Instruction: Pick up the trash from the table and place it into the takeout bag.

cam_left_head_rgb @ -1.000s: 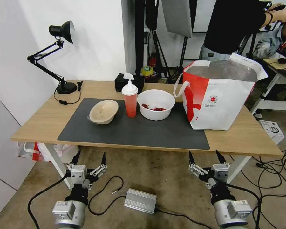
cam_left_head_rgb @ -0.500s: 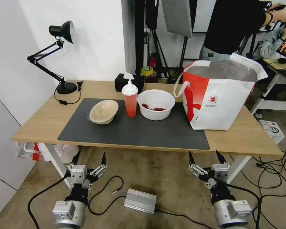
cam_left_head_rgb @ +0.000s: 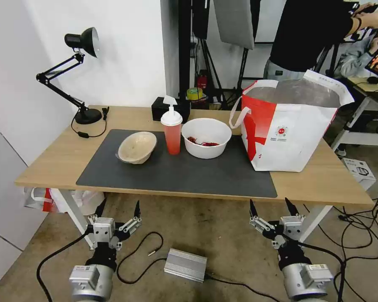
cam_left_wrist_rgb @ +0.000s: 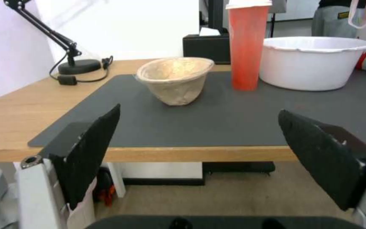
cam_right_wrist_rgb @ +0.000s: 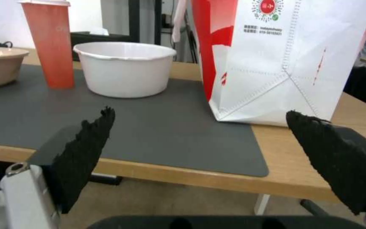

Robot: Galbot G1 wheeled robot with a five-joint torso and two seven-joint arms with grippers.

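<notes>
Hanging low before the table's (cam_left_head_rgb: 54,167) near edge, your left gripper (cam_left_head_rgb: 118,207) and right gripper (cam_left_head_rgb: 272,206) point forward, both with fingers spread wide and holding nothing. Count three pieces of trash on the dark grey mat (cam_left_head_rgb: 176,172), in a row: one beige bowl (cam_left_head_rgb: 137,147), tilted; one red cup (cam_left_head_rgb: 171,135) with white lid, upright just beside it; one white bowl (cam_left_head_rgb: 206,137) with red scraps. One takeout bag (cam_left_head_rgb: 292,123) stands open on the mat's right end, near the white bowl. One desk lamp (cam_left_head_rgb: 77,71) and one black tissue box (cam_left_head_rgb: 170,109) sit behind.
</notes>
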